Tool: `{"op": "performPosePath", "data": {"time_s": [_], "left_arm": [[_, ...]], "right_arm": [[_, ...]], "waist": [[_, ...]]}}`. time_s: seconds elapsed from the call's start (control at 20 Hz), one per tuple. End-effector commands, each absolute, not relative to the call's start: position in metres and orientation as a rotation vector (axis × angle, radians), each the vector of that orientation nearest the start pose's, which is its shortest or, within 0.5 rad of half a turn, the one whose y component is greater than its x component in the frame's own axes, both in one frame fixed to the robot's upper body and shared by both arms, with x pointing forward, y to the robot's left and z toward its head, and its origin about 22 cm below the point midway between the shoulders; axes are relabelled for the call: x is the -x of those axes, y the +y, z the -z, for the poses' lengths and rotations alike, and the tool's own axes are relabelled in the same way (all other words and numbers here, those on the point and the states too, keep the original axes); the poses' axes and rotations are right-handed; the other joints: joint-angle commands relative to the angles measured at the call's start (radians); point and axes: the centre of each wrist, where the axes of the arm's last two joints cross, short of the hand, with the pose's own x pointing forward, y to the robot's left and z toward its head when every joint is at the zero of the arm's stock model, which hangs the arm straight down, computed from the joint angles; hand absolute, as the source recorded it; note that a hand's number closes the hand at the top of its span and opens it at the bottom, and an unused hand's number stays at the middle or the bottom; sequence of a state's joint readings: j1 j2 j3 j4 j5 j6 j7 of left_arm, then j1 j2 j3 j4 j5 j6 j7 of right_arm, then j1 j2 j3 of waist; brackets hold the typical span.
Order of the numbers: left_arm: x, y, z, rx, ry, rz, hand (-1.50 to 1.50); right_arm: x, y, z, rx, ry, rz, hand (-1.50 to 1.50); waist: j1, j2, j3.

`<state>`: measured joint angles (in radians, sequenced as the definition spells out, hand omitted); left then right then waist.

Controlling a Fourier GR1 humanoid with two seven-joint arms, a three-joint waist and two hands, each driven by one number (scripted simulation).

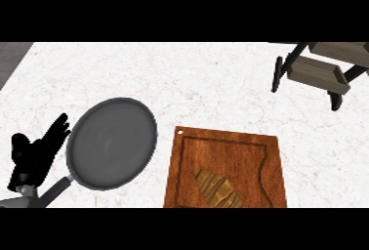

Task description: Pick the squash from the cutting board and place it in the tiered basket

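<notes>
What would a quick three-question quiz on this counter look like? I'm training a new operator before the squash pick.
1. True or false: the squash lies on the cutting board.
2. The tiered basket stands at the view's: A) upper right, B) lower left, C) centre.
3. Which hand is in view?

Key: 1 true. 2 A. 3 The left hand, open, beside the frying pan.

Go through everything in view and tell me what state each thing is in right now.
Striped yellow-brown squash: lying on the board, untouched.
Brown wooden cutting board: flat on the counter.
Grey round frying pan: holds nothing, beside the board.
Wooden tiered basket: far right, no squash inside.
Black left hand: open, resting.
</notes>
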<state>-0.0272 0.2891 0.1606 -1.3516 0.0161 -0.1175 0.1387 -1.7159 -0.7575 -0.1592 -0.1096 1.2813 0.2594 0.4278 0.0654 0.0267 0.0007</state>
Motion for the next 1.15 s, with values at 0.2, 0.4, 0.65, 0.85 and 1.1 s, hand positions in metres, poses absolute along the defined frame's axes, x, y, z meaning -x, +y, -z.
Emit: {"op": "performPosePath", "data": {"time_s": [0.2, 0.4, 0.65, 0.85, 1.1], "left_arm": [[-0.244, 0.338, 0.016, -0.240, -1.214, 0.105, 0.00], [-0.242, 0.344, 0.015, -0.267, -1.219, 0.104, 0.00], [-0.229, 0.365, 0.012, -0.258, -1.208, 0.086, 0.00], [-0.212, 0.361, 0.024, -0.268, -1.176, 0.063, 0.00], [-0.207, 0.373, 0.017, -0.305, -1.183, 0.070, 0.00]], "right_arm": [[-0.412, -0.334, -0.462, 1.504, -1.085, -0.278, -1.50], [-0.388, -0.353, -0.492, 1.383, -1.081, -0.072, -1.50], [-0.351, -0.404, -0.506, 1.208, -1.197, 0.172, -1.50], [-0.332, -0.438, -0.501, 1.102, -1.317, 0.283, -1.50], [-0.318, -0.469, -0.485, 0.960, -1.418, 0.263, -1.50]], "waist": [[-0.012, -0.008, -0.001], [-0.026, -0.015, -0.002], [-0.038, -0.022, 0.001], [-0.064, -0.036, 0.002], [-0.078, -0.038, 0.001]]}}
